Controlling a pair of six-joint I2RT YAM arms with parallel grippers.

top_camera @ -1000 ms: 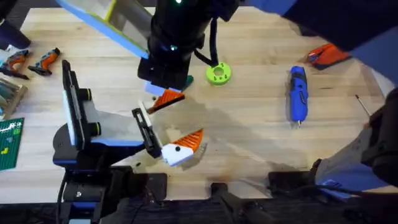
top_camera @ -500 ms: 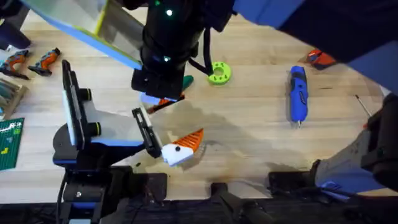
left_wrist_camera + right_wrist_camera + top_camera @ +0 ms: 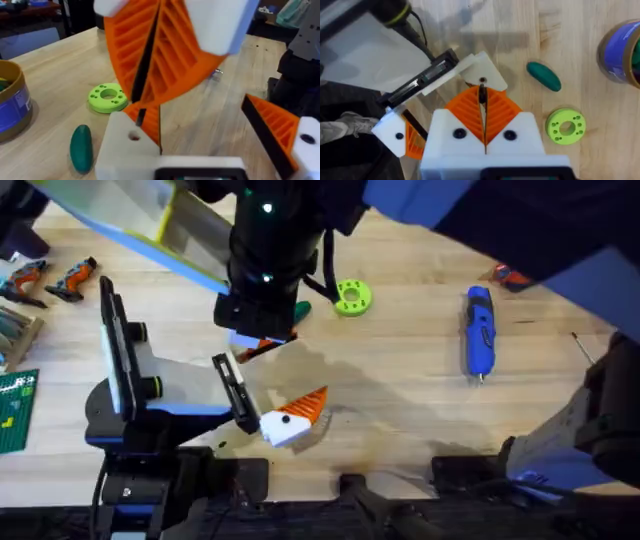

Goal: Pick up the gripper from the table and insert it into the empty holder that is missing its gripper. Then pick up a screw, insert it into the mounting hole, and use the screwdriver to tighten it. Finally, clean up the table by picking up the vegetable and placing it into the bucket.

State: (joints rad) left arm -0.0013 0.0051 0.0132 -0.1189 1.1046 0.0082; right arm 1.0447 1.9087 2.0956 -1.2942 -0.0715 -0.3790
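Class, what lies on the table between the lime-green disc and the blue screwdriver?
Nothing: in the overhead view, the table between the disc and the screwdriver is bare wood.

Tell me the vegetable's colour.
Dark green, smooth and plain. The vegetable shows best in the left wrist view, lying on the table near the lime-green disc.

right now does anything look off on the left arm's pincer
Yes: the left pincer is lopsided. One finger carries an orange tip, the other has one too, in a white holder with an empty screw hole. The right pincer is shut, close to it.
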